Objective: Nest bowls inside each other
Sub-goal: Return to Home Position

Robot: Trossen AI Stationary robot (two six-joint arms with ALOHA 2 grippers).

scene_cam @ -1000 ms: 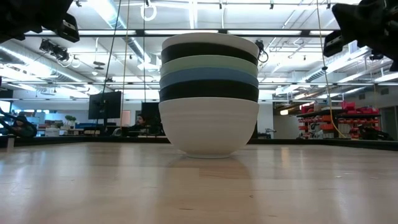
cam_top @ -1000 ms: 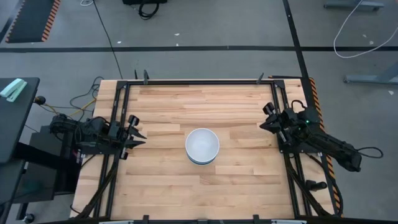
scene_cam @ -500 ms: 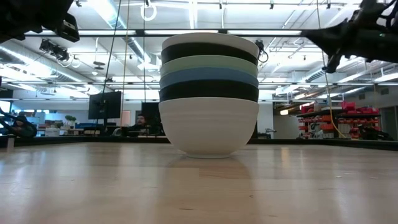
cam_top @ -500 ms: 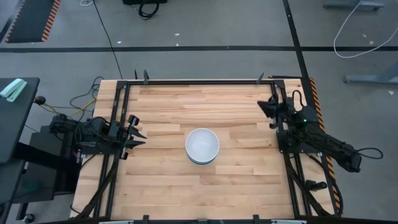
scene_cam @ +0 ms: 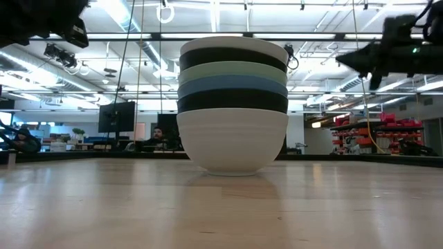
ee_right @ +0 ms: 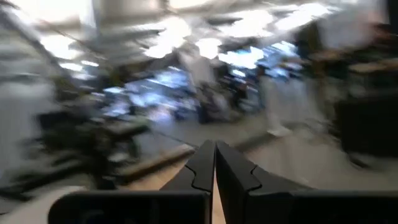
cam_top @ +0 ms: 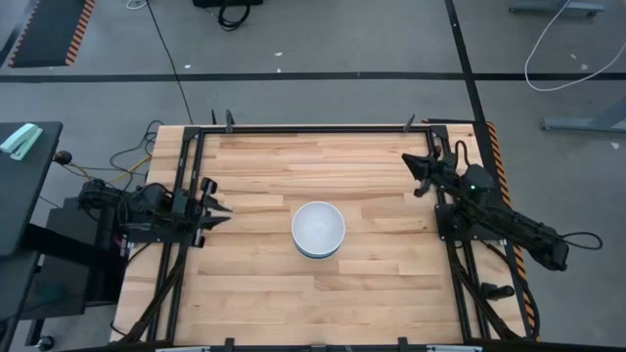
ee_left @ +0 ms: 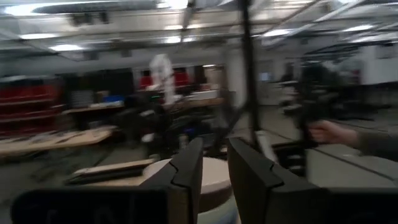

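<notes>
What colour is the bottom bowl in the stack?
White. The bottom bowl shows best in the low view.

**Even light, blurred wrist views**

Ceiling strip lights (scene_cam: 124, 14) are glaring in the low view; the worktop (cam_top: 254, 284) is lying evenly lit, with a soft shadow under the bowls (scene_cam: 232, 104). Both wrist views are smearing with blur, the right one heavily.

No text, label, brand, number or sign is legible in any view, whether on the bowls (scene_cam: 232, 104) or the table (cam_top: 254, 293)
</notes>
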